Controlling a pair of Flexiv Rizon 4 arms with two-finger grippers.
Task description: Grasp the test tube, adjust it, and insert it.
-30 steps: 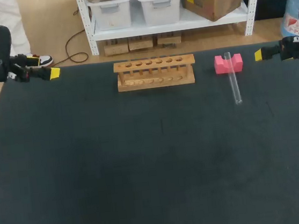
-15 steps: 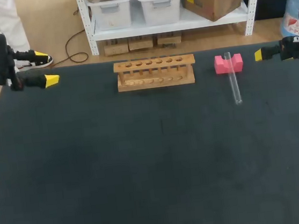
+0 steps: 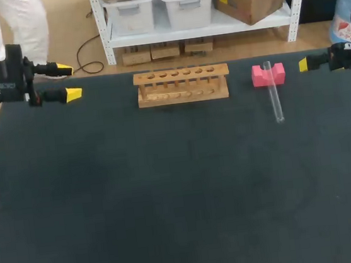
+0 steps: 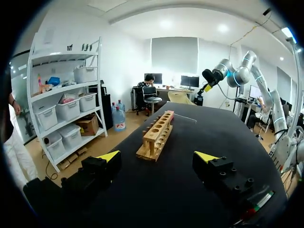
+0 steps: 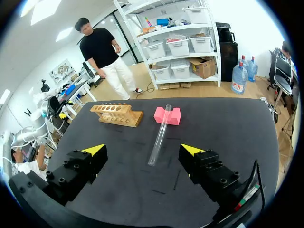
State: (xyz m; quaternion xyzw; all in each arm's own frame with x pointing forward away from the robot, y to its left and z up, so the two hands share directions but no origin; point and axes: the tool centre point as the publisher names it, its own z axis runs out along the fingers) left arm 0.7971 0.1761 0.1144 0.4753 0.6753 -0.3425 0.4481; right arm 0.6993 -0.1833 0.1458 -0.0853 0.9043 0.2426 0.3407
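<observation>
While wide open and empty, right hand (image 5: 143, 150) behind the test tube (image 5: 160, 133), near yet apart.

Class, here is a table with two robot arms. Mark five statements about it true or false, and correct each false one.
1. Every hole in the wooden rack is empty. True.
2. The glass tube stands upright in the rack. False: it lies on the table with one end resting in the notch of the pink block.
3. The left pincer and the right pincer are both open and hold nothing. True.
4. The pink block sits on the left arm's side of the rack. False: it sits on the right arm's side.
5. The right pincer touches the tube. False: the tube lies ahead of it, clear of both fingers.
</observation>
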